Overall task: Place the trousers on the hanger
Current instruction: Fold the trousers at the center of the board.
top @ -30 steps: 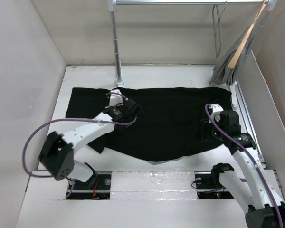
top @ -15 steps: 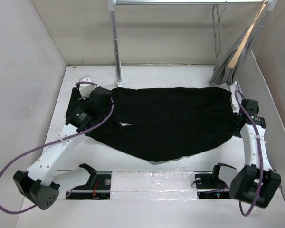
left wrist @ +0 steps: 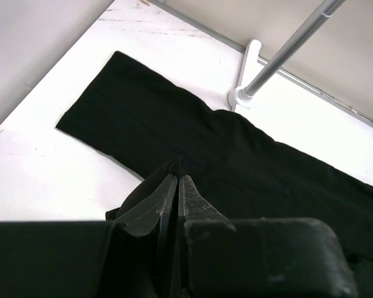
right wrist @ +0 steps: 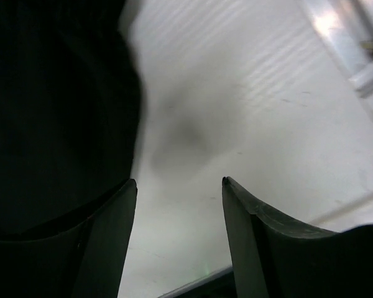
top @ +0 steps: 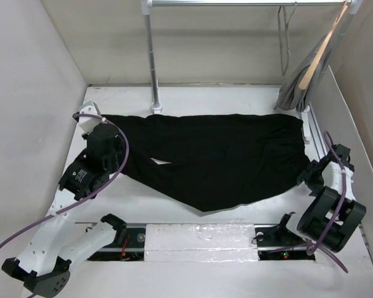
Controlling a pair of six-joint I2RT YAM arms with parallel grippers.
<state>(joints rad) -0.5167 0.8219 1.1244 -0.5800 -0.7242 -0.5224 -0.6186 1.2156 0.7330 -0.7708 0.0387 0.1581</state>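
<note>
The black trousers (top: 224, 155) lie spread wide across the white table. My left gripper (top: 114, 144) is at their left end, shut on a pinch of the black cloth (left wrist: 177, 166) and holding it raised; one trouser leg (left wrist: 137, 108) stretches flat beyond it. My right gripper (top: 307, 177) is open and empty beside the trousers' right edge (right wrist: 56, 99), over bare table (right wrist: 236, 112). The thin wire hanger (top: 286, 37) hangs bare from the rail at the top right.
A clothes rack's pole (top: 151, 56) stands behind the trousers, its foot (left wrist: 244, 94) close to the cloth. A pale wooden hanger with a grey garment (top: 301, 77) hangs at the right. Walls enclose the table on the left, back and right.
My left gripper has lifted the cloth at the trousers' left part, moving a little leftward. My right arm has swung off the trousers to the right edge and folded back.
</note>
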